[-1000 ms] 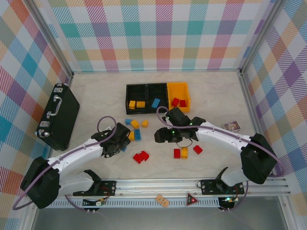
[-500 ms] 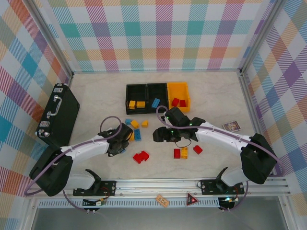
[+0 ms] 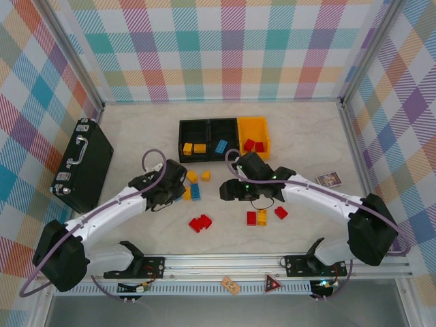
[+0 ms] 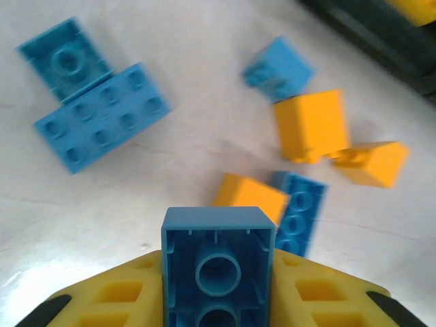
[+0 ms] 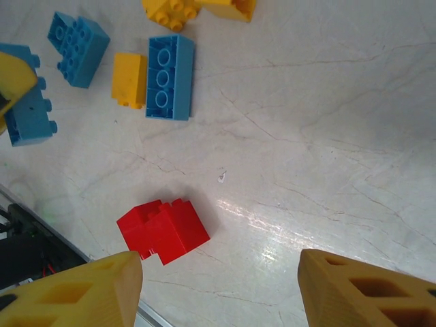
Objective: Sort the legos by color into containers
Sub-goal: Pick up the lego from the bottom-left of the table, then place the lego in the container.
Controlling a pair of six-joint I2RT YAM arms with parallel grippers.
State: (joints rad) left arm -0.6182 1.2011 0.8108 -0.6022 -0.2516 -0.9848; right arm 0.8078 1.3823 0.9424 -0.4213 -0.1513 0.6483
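Observation:
My left gripper [image 3: 174, 188] is shut on a blue lego [image 4: 218, 235], hollow underside toward the camera, held above loose blue [image 4: 102, 126] and yellow legos [image 4: 312, 125]. My right gripper [image 5: 218, 272] hangs open over the bare table, with a red lego clump [image 5: 163, 230] just beyond its left finger; in the top view it [image 3: 229, 192] sits right of the blue-and-yellow pile [image 3: 195, 184]. The containers stand joined at the back: a black one [image 3: 181, 136] with yellow legos, a black one [image 3: 223, 122] with a blue lego, and a yellow-orange one [image 3: 253, 121] with red legos.
More red and yellow legos [image 3: 257, 218] lie under the right arm. A black briefcase [image 3: 83, 165] lies at the left and a small card [image 3: 328, 179] at the right. Checkered walls close three sides; a metal rail [image 3: 218, 262] runs along the front.
The left gripper closed on the blue lego and moved up and right toward the pile. The right gripper barely shifted.

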